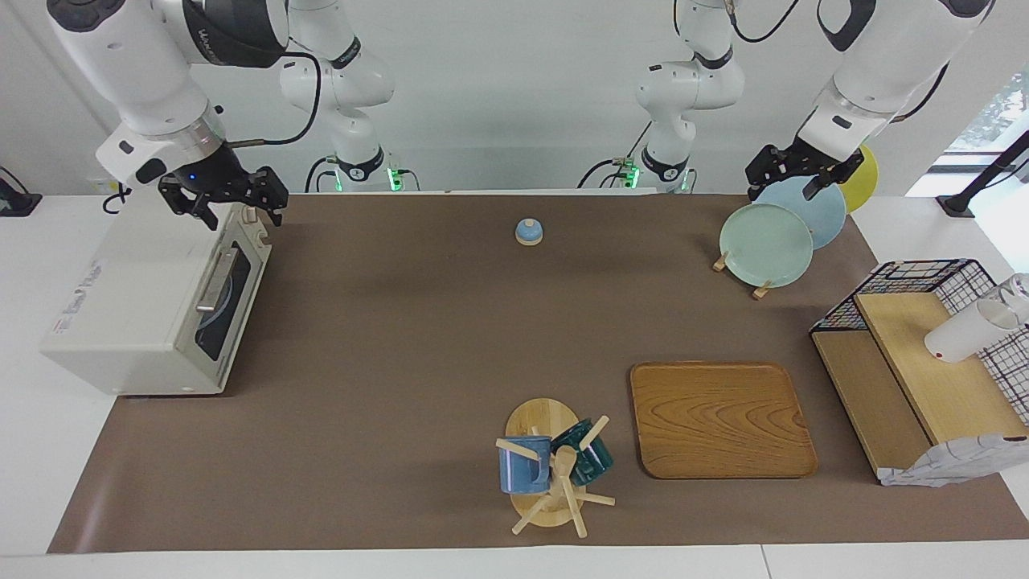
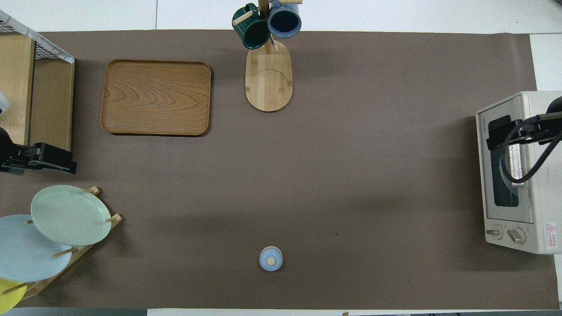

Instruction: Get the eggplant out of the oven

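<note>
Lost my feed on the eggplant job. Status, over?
Right gripper open above the oven. Left gripper open, waiting over the plate rack. Oven door shut; eggplant not visible. Nothing in front of the door.

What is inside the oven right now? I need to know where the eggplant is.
The oven door is closed; through its dark glass only a pale curved shape shows. No eggplant can be made out.

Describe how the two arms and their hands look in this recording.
Both arms are glossy white with dark grey joint sections, and black cables loop along them. Each ends in a black two-finger hand.
</note>
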